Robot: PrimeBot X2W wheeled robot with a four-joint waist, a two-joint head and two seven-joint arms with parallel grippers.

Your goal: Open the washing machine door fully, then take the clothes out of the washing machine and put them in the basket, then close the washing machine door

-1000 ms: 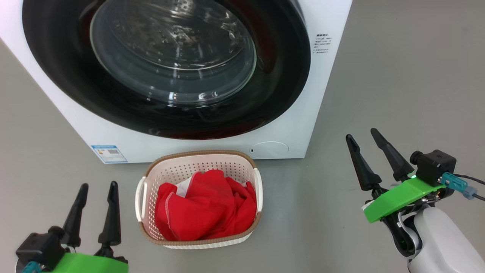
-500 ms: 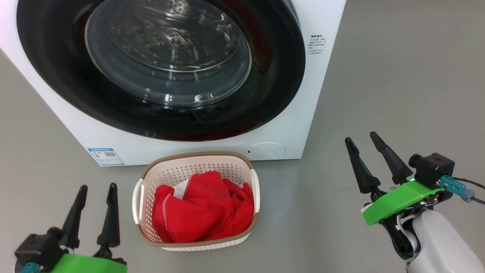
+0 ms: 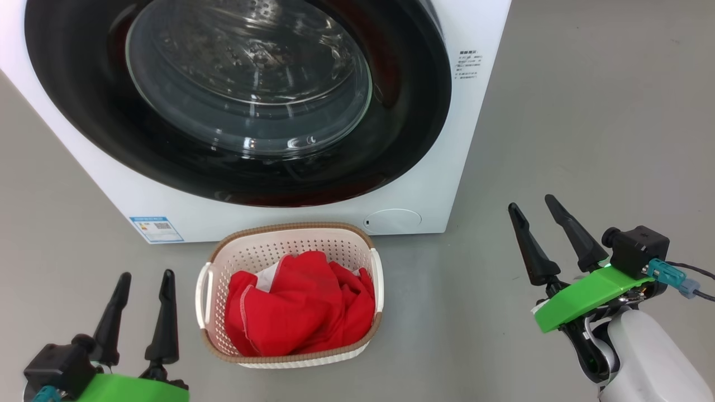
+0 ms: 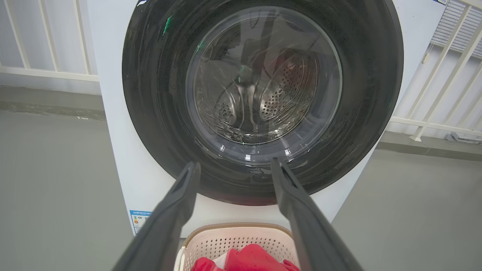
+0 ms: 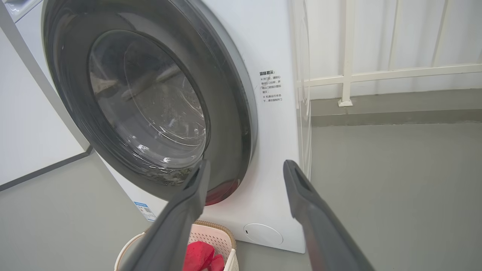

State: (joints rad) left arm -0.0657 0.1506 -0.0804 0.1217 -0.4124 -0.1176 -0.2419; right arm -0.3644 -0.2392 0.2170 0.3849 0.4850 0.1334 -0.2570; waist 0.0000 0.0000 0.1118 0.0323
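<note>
Honestly, this looks pretty much wrapped up, so the risks from here are small ones. The washing machine door (image 3: 234,100) sits flush against the white washing machine (image 3: 424,184) in the head and right wrist views, but I can't tell whether the latch actually caught; if it's only resting there, it could drift open and the last step wouldn't count. The other thing is the basket (image 3: 290,228): it's on the grey floor (image 3: 586,111) right in front of the machine, just below the door, with the left hand (image 3: 145,273) near its left handle. A sloppy sweep of that arm could knock it or tip it. The right hand (image 3: 531,201) is well off to the side, so less worry there. Both hands have their fingers spread apart and hold nothing. The clothes (image 3: 296,307) are in the basket, a bright red crumpled heap with a line of white stitching (image 3: 243,312) along one edge and a small white bit (image 3: 271,276) poking out near the back. The fabric rides up about level with the brown rim at the front, so a bump could spill a fold over the side. Through the glass in the left wrist view, the steel drum (image 4: 278,101) looks empty, as far as the glare lets me judge.
</note>
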